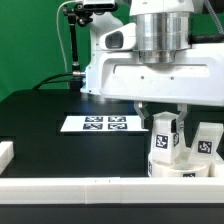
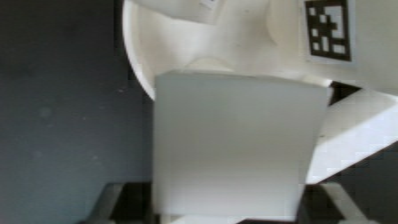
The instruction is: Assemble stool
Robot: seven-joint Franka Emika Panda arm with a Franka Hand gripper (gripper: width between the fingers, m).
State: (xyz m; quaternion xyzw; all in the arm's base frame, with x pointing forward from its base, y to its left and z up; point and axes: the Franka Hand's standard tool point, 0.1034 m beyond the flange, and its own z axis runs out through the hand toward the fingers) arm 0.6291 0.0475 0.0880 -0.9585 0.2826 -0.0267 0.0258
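Gripper down at the exterior view's right, near the front rail, jaws closed tight around an upright leg. The wrist view fills with that white leg above the round seat. A second leg stands just beside on the seat; a third I can't make out. Marker board on the table. Judging by this, assembly is midway, legs likely need seating

The stool legs and seat were smooth, matt white plastic. The worktop had a matt black finish. The arm housing showed brushed, glossy metal.
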